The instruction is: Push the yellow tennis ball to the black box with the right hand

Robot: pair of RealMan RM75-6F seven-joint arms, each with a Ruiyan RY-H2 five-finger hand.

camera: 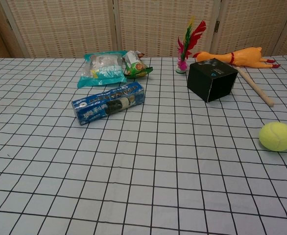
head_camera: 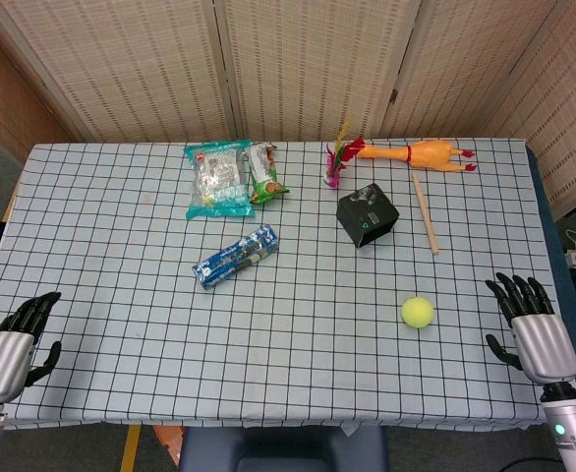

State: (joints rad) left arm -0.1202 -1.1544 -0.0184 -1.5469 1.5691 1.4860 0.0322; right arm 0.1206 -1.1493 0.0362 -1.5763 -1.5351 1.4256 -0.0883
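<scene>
The right hand (head_camera: 532, 329) waits with fingers released, empty, well right of the yellow tennis ball (head_camera: 418, 312), not yet placed to shove it toward the black box (head_camera: 368, 214) beyond.

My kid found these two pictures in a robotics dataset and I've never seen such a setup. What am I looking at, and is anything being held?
It is a two-armed robot at a table with a checked cloth. One picture looks down from its head, the other looks forward from its chest. The head view shows the left robot hand and right robot hand at the near corners, fingers apart, holding nothing; the chest view shows neither. On the cloth lie a yellow tennis ball, a black box, a blue packet, two snack bags, a feather shuttlecock, a rubber chicken and a wooden stick. The ball lies apart from the box.
</scene>
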